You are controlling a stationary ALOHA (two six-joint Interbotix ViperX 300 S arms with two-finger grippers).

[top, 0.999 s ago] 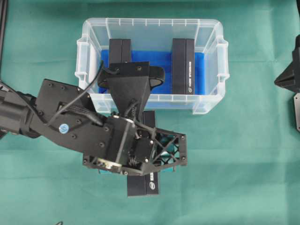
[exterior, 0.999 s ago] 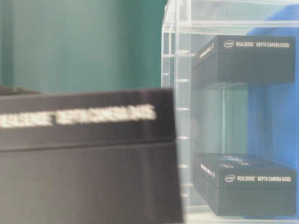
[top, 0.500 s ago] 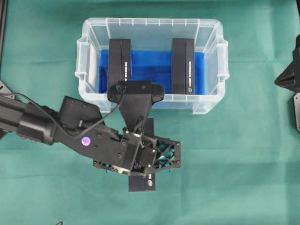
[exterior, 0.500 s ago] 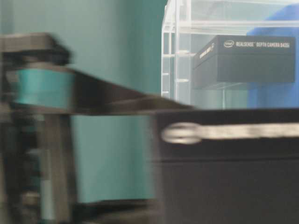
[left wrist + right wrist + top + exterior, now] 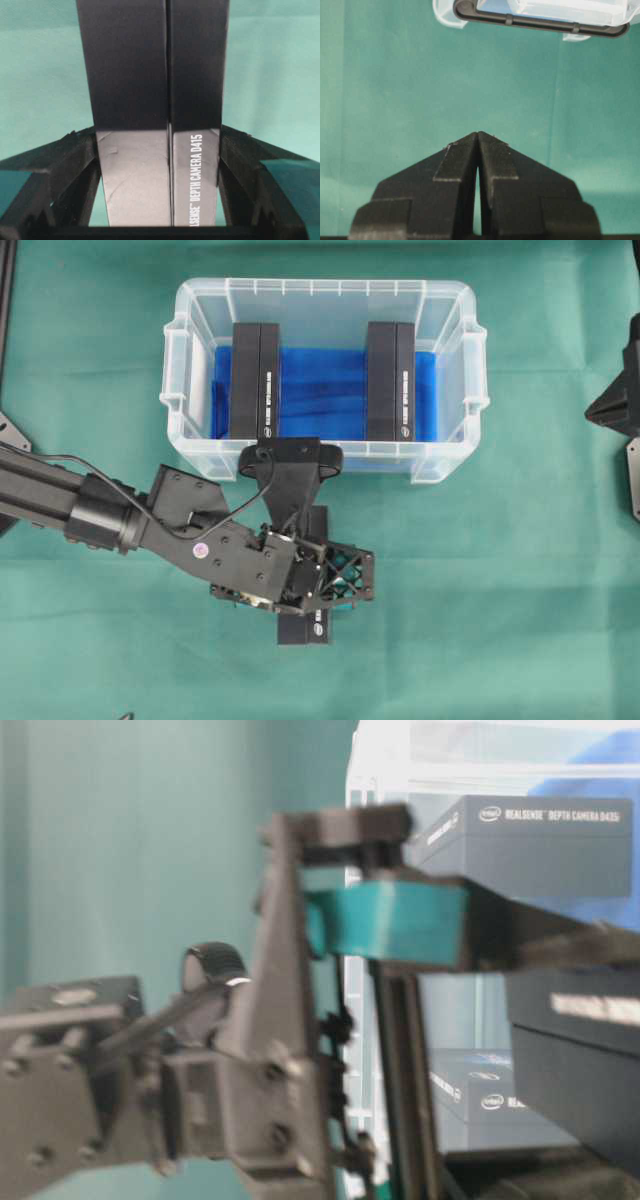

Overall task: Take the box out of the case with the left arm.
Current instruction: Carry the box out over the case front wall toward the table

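The left arm (image 5: 100, 510) reached in from the left edge of the overhead view, stretched low toward the middle, its wrist bent down. The left gripper (image 5: 318, 585) pointed downward, its fingers (image 5: 272, 170) spread and pressed against both long sides of a black box (image 5: 155, 115). The right gripper (image 5: 478, 150) hung still at the right edge, its fingers closed together, holding nothing.
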